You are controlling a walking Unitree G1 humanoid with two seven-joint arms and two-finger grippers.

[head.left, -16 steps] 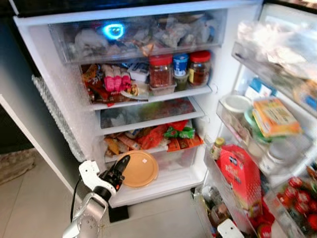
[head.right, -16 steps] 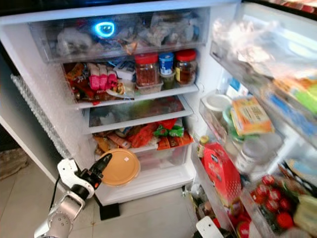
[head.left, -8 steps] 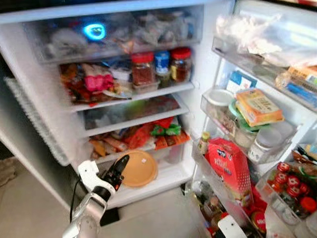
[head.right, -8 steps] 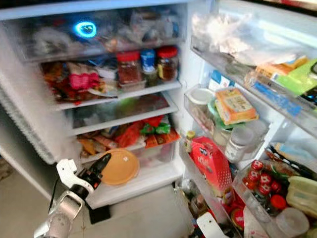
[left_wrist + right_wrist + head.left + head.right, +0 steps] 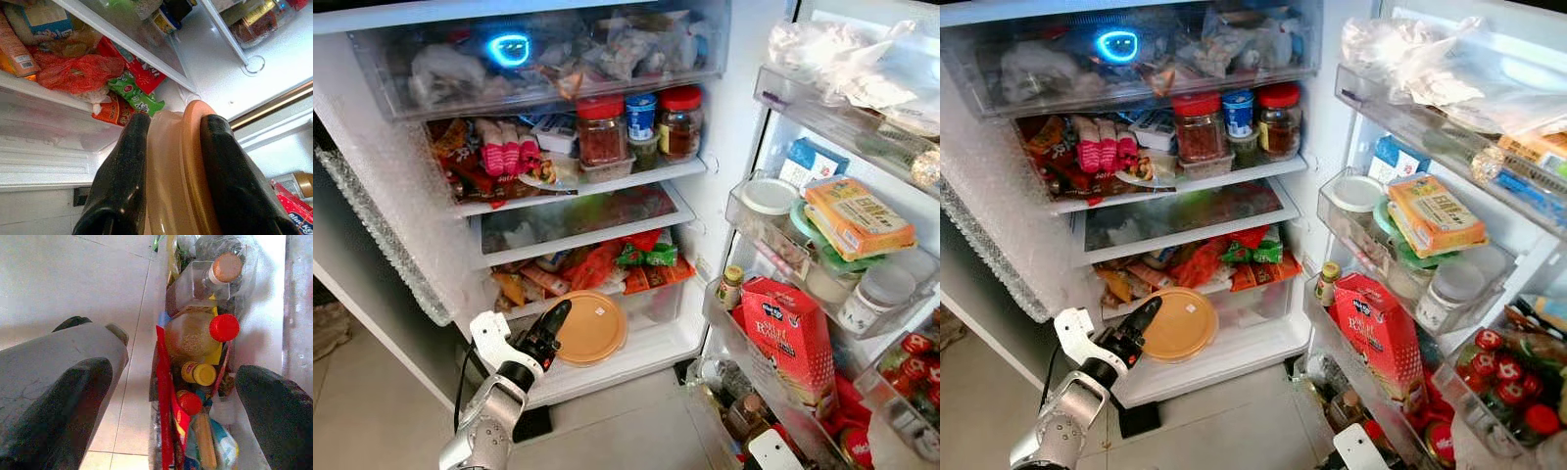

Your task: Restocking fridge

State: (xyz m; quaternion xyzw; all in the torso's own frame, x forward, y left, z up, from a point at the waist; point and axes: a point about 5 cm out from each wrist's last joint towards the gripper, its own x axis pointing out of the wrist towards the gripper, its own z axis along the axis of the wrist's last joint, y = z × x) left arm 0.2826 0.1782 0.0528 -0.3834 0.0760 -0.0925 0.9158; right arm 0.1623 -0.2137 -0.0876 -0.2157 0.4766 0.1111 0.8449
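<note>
From the head camera you are looking into an open fridge (image 5: 724, 127). Your left gripper (image 5: 551, 328) is low at the fridge's bottom shelf, its two black fingers closed on the near edge of a round container with an orange lid (image 5: 590, 329). The container is held up on edge, lid facing out, clear of the drawer front behind it. Directly above the container, a shelf holds a red bag (image 5: 597, 264) and a green packet (image 5: 646, 257). Higher up, well above the container, three red- and blue-capped jars (image 5: 636, 122) stand in a row. To the right of the container, on the fridge door, a red carton (image 5: 788, 333) sits in a lower door bin, with a yellow-orange box (image 5: 857, 215) in the bin above it.

In the left wrist view you see the fingers (image 5: 124, 171) pressed on either side of the container (image 5: 181, 171), one on the pale tub wall, the other on the orange lid, so the hold is firm and narrow. Beyond the container's rim lie the green packet (image 5: 137, 95) and the red bag (image 5: 78, 73).

In the right wrist view your right gripper (image 5: 176, 401) hangs with its fingers spread wide and nothing between them. Past them is the bottom door bin, packed with a red-capped bottle (image 5: 205, 333), a clear bottle with an orange cap (image 5: 215, 276) and a small yellow-lidded jar (image 5: 198, 373), with pale floor tile (image 5: 73, 279) beside the bin.
</note>
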